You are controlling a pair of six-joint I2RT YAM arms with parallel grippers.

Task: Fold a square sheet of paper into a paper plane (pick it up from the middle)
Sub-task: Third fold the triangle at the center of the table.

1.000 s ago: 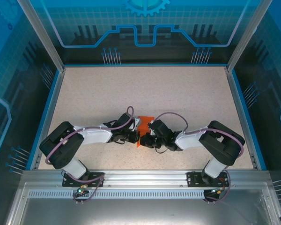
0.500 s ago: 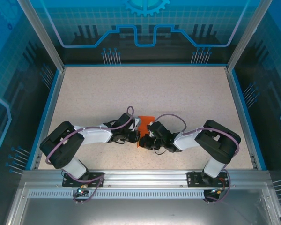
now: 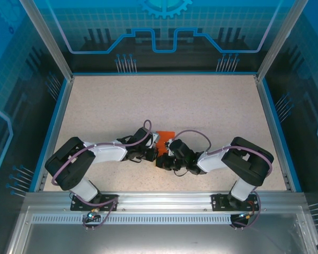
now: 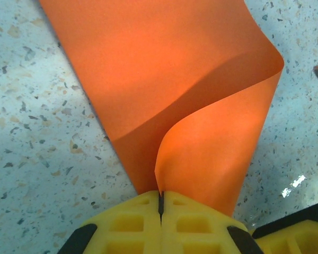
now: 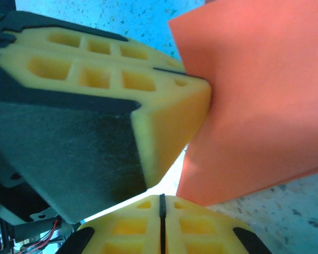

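Observation:
The square sheet of paper (image 3: 166,134) is bright orange and lies between the two arms at mid-table. In the left wrist view the sheet (image 4: 164,79) curls up off the speckled table, and one edge runs into the slit of my left gripper (image 4: 160,198), which is shut on it. My left gripper (image 3: 155,154) points right. My right gripper (image 3: 160,161) points left and almost touches it. In the right wrist view my right gripper (image 5: 160,203) is shut with nothing in its slit. The sheet (image 5: 254,106) hangs just beyond its tips, beside the left gripper's yellow fingers (image 5: 164,90).
The speckled table (image 3: 212,111) has a blue raised rim (image 3: 57,111) and transparent walls on three sides. An aluminium rail (image 3: 164,198) with both arm bases runs along the near edge. Both grippers crowd one small spot.
The right arm has slid left, closing on the left gripper and covering the lower strip of orange paper. The left arm and its grip have not moved.

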